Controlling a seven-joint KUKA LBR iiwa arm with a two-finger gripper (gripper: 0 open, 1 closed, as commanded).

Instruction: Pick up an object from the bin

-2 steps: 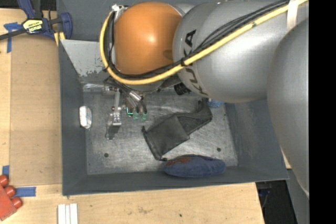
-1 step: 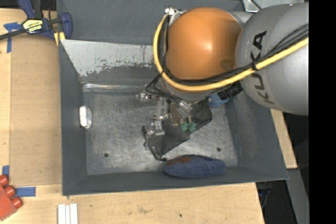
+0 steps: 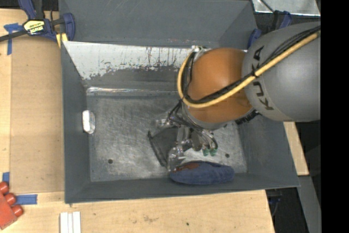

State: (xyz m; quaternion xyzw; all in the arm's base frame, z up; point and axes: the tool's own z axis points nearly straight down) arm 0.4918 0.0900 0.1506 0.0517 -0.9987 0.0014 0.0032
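- Arm [image 3: 283, 79] reaches in from the right. Its orange cover [image 3: 215, 76] hangs over the right half of the bin [image 3: 74, 117].
- The jaws are low, near the floor at the front right. Shadow and wrist hardware hide them, so we cannot tell whether they are open or closed. We see nothing gripped.
- Nearest things: a dark blue soft roll [image 3: 204, 175] lying along the near wall, just below the jaws, and a dark flat piece [image 3: 160, 145] just to their left, on the floor.
- We take the roll as the likely target, since its left end sits right under the tool. We cannot tell whether they touch.
- A small white thing [image 3: 88, 121] lies alone by the left wall, well apart from the jaws.
- Step in hand, as we judge it: the last of the descent or the grasp itself. No lift yet.
- The next move calls for a firm close on the roll, then a straight rise.
- Edges: the roll lies against the foot of the near wall, so there is little room on that side. A jaw may scrape the slope or push the roll flat against it.
- Open room: the bare floor to the left and towards the back. Upward is free.
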